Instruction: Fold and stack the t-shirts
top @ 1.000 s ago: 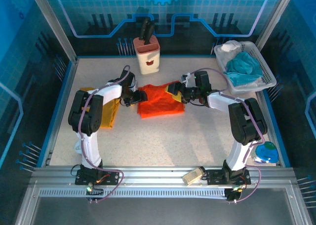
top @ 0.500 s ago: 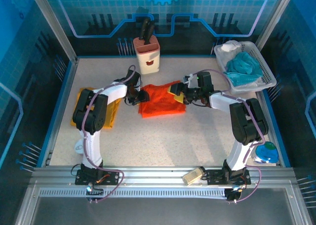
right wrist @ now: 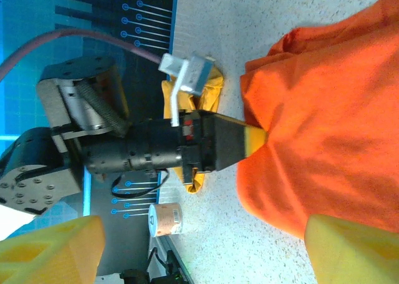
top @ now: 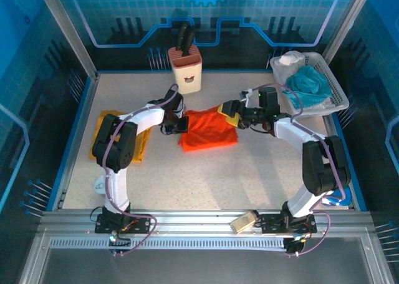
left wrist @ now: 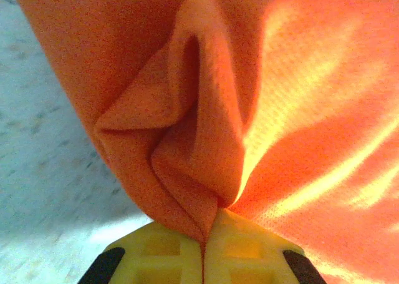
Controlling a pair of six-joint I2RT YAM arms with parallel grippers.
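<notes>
Now that the left claw (left wrist: pixel 202 237) has gone from open to fully closed within the last second, it has a pinch of the orange shirt (top: pixel 209 129) at the shirt's 9 o'clock edge. Its wrist view shows the cloth bunched into a ridge that runs straight down between the two yellow fingertips, which meet with no gap.

The right claw (top: pixel 228 114) stays wide open at the shirt's 1 o'clock corner. It has crept a little toward 3 o'clock, and it holds nothing. From its own camera the fingers (right wrist: pixel 53 249) stand far apart, with orange cloth and bare bench (top: pixel 206 178) between them.

The orange shirt lies as a rumpled, partly folded block just past the bench's centre toward 12 o'clock, and it has slid slightly toward 3 o'clock. The yellow shirt (top: pixel 142 145) lies flat at 9 o'clock, well apart from it and partly under the left arm.

I judge that the grasp marks the start of a fold or a drag. One side is secured and the other is not yet, so the left claw will probably drag the cloth alone while the right claw stays open. Stacking is still to come.
</notes>
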